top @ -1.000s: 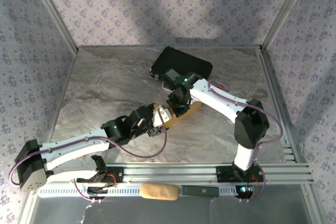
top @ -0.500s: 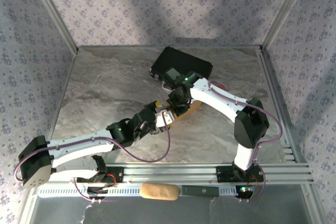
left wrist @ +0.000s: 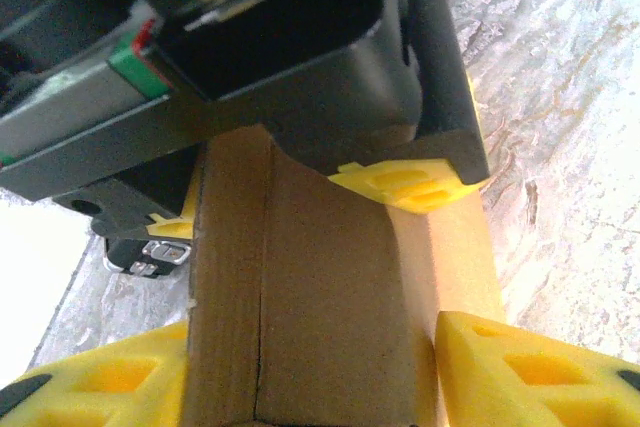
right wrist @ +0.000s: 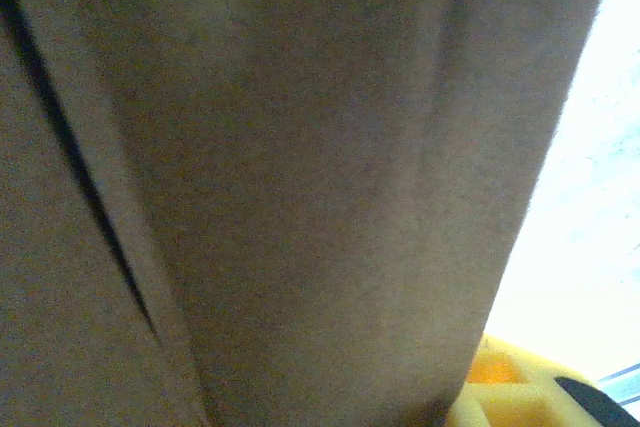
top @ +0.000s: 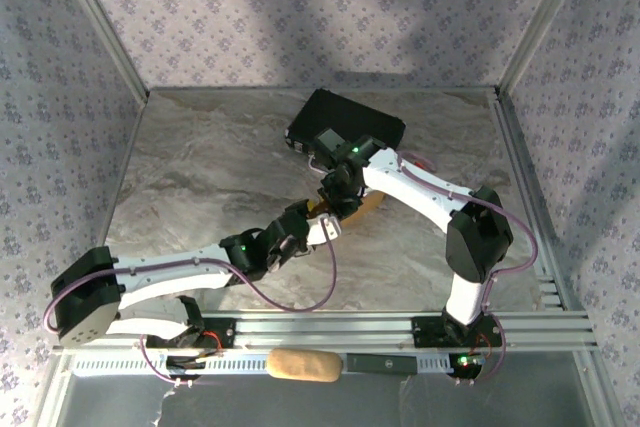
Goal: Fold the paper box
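The grey marbled table point(top: 200, 167) carries a black case point(top: 350, 122) at its back. In front of this case both arms meet near the middle of the table.

The paper box point(top: 366, 207) is there, between the two tools and just in front of the case. It is a small, long body of plain tan cardboard.

The right gripper point(top: 340, 203) is closed on the far end of the box. In the left wrist view one of its yellow pads point(left wrist: 415, 187) sits on the cardboard. The left gripper point(top: 318, 223) takes the near end. Its jaws stand at a middle width with the box between them, and its yellow fingertips point(left wrist: 530, 367) seem to touch both long sides. I cannot tell how firmly they press.

I judge the box to be very light and hollow. The panels look stiff when flat, but thin cardboard gives way at a fold line point(left wrist: 266, 277) and dents under a strong squeeze. Its surface is matte, so I expect the pads not to slip on it.

In the right wrist view a dark slit point(right wrist: 80, 197) runs along the cardboard, perhaps a flap edge. This part is probably weak. A better hold is across two opposite flat walls, near a corner where the walls support each other, and with only gentle force.
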